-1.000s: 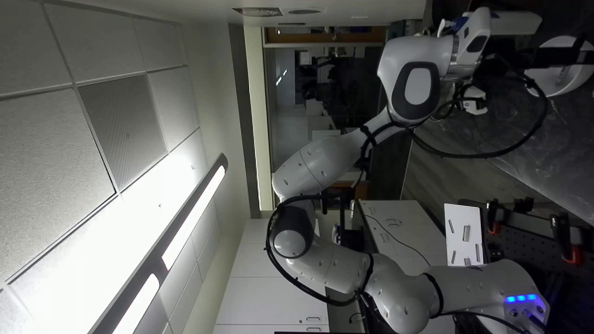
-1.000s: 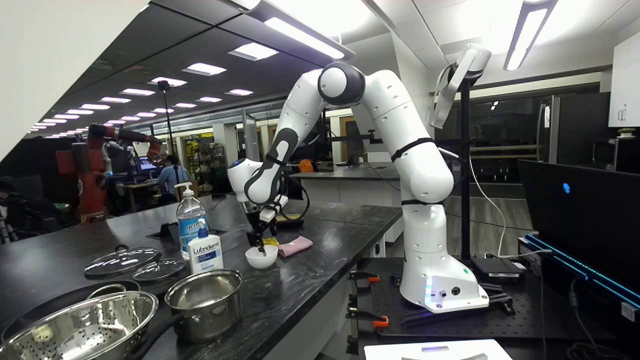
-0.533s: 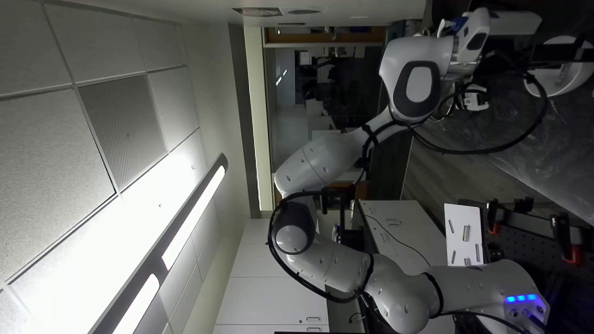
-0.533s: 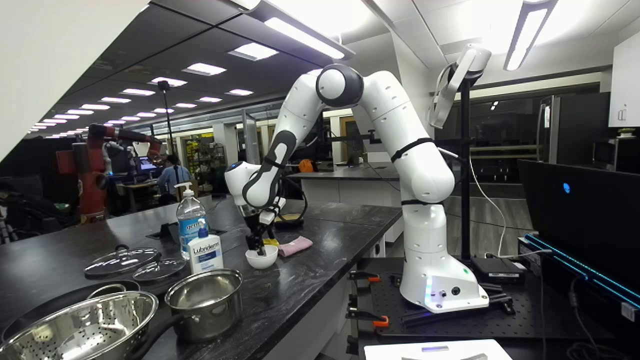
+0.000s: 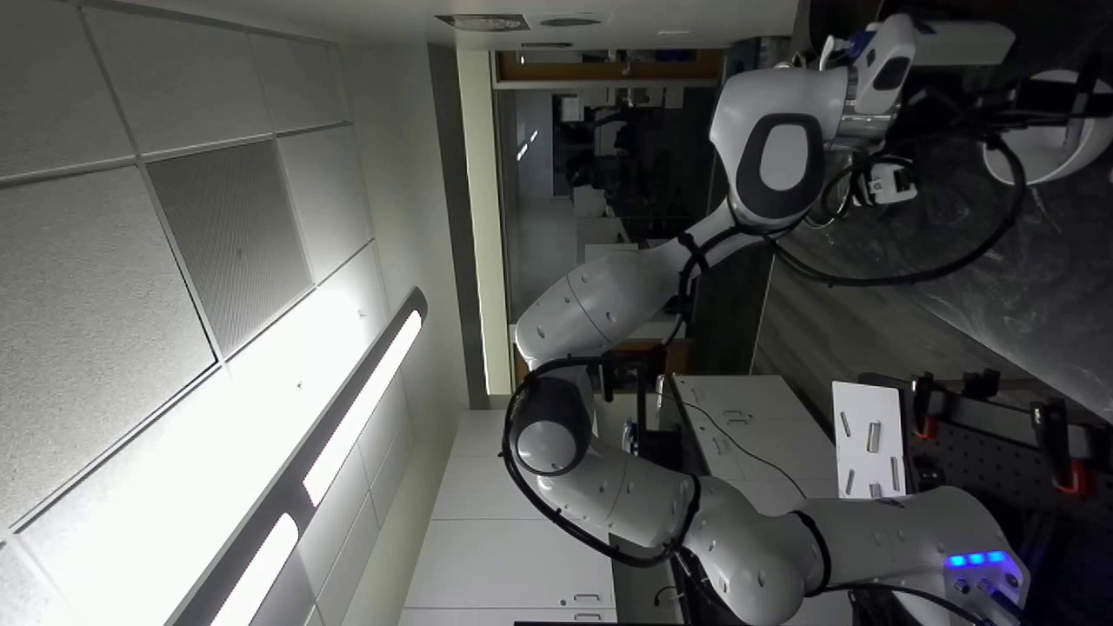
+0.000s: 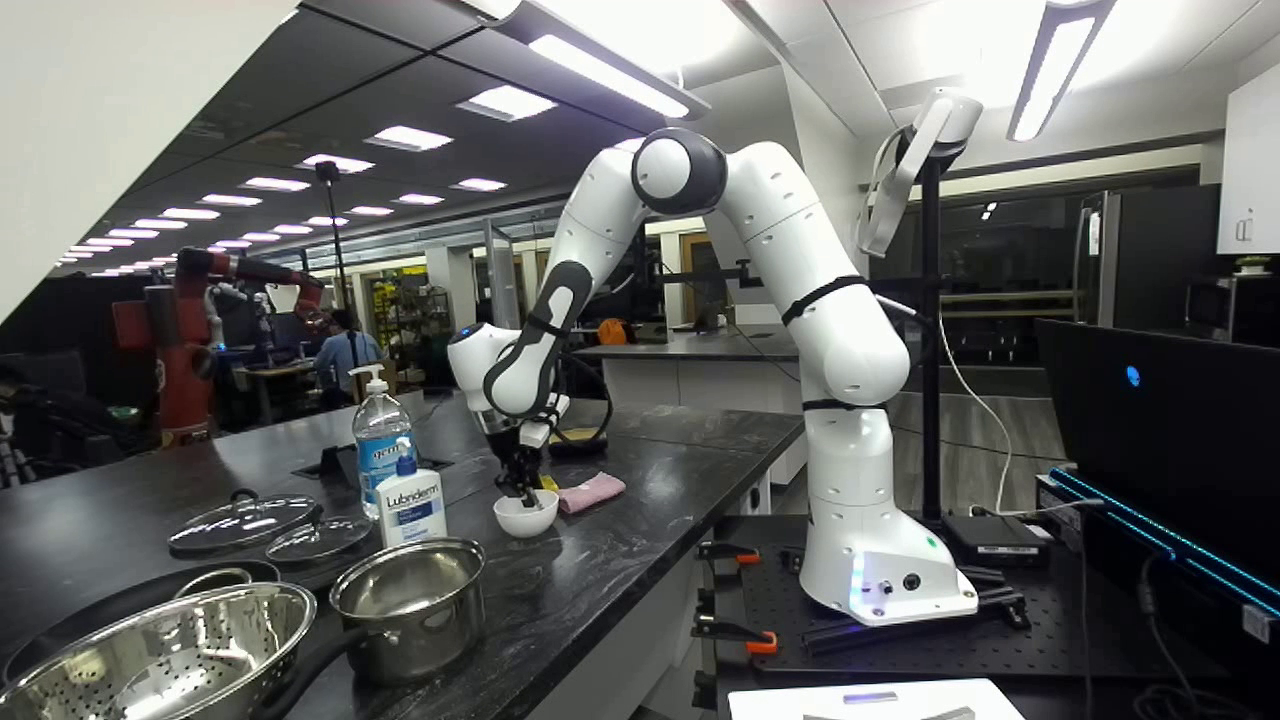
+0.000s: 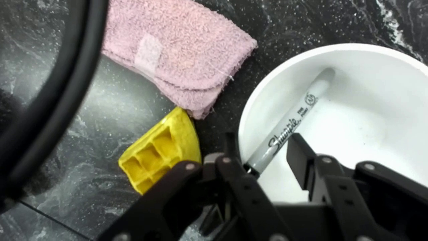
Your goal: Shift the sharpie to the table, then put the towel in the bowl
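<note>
The gripper (image 7: pixel 264 149) is down at the white bowl (image 7: pixel 367 117), its fingers part-way spread with the grey sharpie (image 7: pixel 285 130) showing between them; it seems to have hold of nothing, though one dark finger overlaps the sharpie's lower end and contact is hard to judge. The sharpie lies slanting inside the bowl, along its wall. On the dark table (image 7: pixel 291 26), just beside the bowl, is the folded pink towel (image 7: pixel 180 47), a yellow block (image 7: pixel 160 152) at its corner.
</note>
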`<state>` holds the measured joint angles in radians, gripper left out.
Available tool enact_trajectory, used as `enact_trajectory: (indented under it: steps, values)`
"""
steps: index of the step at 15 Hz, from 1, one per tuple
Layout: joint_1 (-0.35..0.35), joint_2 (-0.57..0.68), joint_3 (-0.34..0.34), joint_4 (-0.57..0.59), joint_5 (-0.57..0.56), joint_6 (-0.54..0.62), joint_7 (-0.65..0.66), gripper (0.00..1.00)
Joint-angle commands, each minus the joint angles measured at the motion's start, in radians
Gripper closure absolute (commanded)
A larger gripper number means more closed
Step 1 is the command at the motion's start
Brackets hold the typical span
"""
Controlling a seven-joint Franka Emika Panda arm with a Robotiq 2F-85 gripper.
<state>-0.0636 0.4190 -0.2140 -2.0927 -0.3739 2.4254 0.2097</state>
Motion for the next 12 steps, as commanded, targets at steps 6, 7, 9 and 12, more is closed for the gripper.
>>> enact_trajectory:
  steps: [6,7,9,12]
  values:
    - [0.015,0.004,-0.021,0.012,-0.061,0.011,-0.012,0.97]
    - [0.016,0.005,-0.023,0.014,-0.075,0.012,-0.01,0.96]
    - [0.019,0.004,-0.031,0.016,-0.111,0.014,-0.002,0.96]
    - [0.016,-0.009,-0.036,0.024,-0.147,-0.002,-0.019,0.96]
